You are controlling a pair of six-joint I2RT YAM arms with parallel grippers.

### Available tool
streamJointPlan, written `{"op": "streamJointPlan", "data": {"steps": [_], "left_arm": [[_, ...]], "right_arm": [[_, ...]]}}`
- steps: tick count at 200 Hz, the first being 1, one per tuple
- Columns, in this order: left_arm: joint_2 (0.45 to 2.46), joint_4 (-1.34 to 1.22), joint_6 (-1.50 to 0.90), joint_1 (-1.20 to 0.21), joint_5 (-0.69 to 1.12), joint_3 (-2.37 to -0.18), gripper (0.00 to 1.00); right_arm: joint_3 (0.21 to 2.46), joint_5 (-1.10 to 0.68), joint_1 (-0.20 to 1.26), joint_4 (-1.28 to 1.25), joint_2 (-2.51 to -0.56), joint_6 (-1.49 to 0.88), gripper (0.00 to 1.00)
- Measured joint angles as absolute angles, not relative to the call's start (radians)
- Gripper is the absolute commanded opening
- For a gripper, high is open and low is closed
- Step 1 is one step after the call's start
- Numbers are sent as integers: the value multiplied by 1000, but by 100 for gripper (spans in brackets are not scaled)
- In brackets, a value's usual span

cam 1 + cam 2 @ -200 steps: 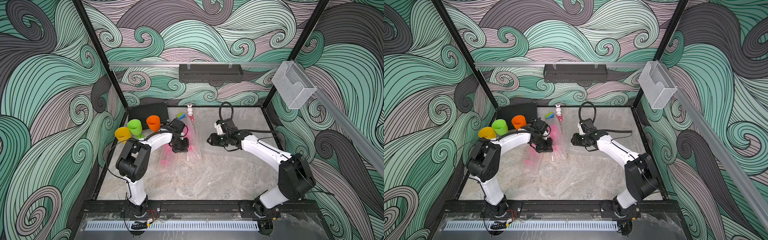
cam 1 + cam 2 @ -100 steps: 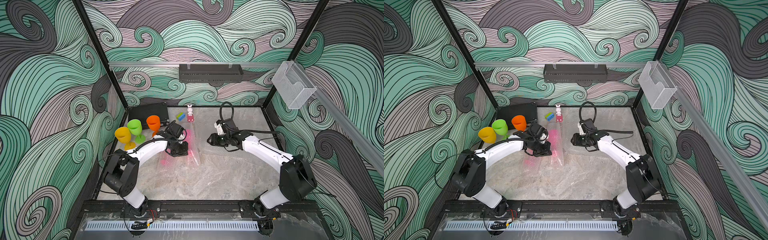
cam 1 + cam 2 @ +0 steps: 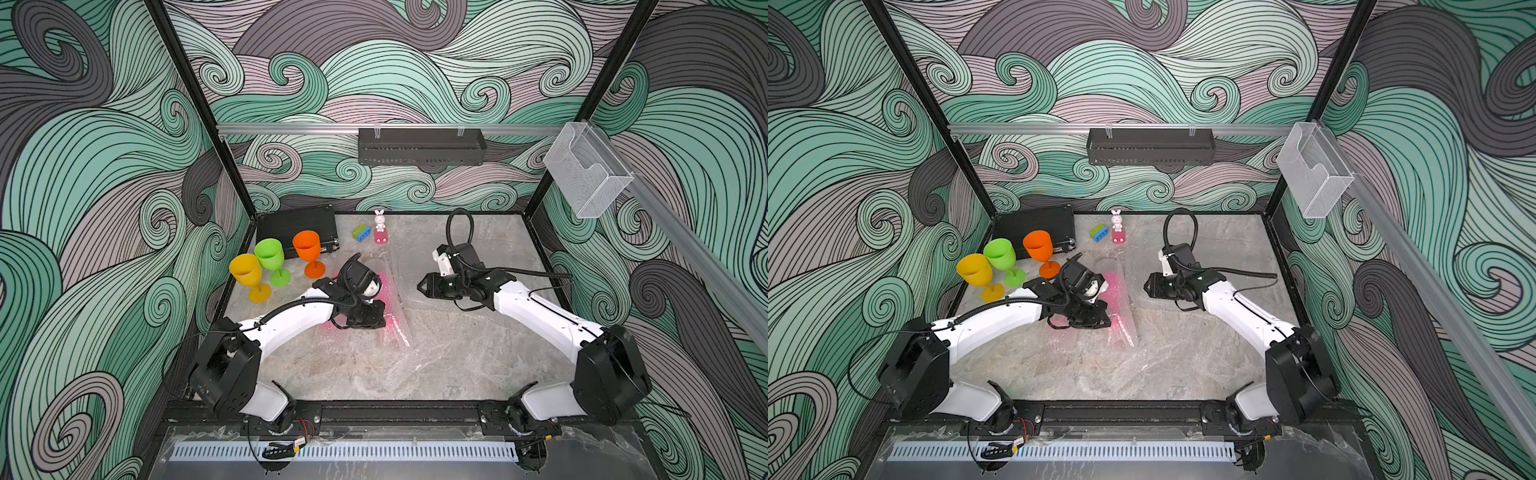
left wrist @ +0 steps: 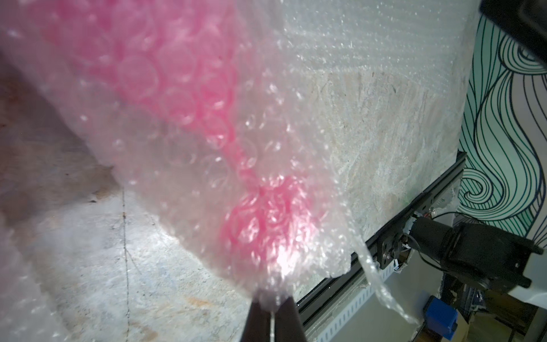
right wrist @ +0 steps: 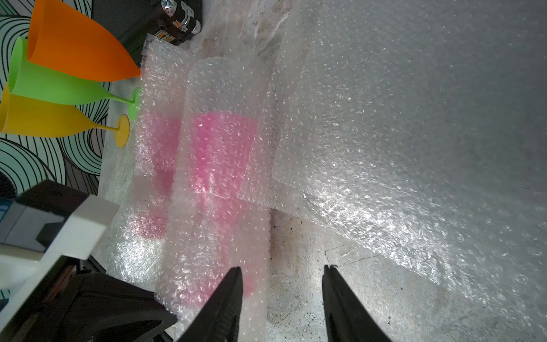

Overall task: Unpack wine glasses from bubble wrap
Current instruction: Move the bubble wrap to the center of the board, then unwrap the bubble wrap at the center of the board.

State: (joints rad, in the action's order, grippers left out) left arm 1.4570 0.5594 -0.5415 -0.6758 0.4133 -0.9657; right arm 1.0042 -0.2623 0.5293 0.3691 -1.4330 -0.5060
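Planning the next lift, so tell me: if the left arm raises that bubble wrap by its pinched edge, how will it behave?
Likely floppy: the bubble wrap drapes limply from the left gripper, whose jaws pinch only its edge. Probably light, yet lopsided: a pink goblet shows inside and might slide toward the lower end.

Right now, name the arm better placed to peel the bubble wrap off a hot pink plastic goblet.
Left. The left jaws are shut on the edge of the clear dimpled bubble wrap around a hot pink plastic goblet. The right jaws stand open, gripping nothing.
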Motion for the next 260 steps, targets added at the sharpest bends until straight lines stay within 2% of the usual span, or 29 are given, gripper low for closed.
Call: {"op": "streamJointPlan", "data": {"steps": [68, 137, 225, 260], "left_arm": [[1458, 546, -525, -723, 417, -950, 0], [1446, 580, -533, -723, 425, -936, 31], [1408, 637, -611, -688, 388, -936, 33], [1410, 630, -649, -658, 371, -922, 38]], "right_arm": [[999, -260, 622, 366, -1435, -506, 56], [1000, -245, 739, 367, -1491, -501, 58], [1028, -182, 802, 411, -1550, -466, 58], [1063, -148, 834, 435, -1564, -448, 60]]}}
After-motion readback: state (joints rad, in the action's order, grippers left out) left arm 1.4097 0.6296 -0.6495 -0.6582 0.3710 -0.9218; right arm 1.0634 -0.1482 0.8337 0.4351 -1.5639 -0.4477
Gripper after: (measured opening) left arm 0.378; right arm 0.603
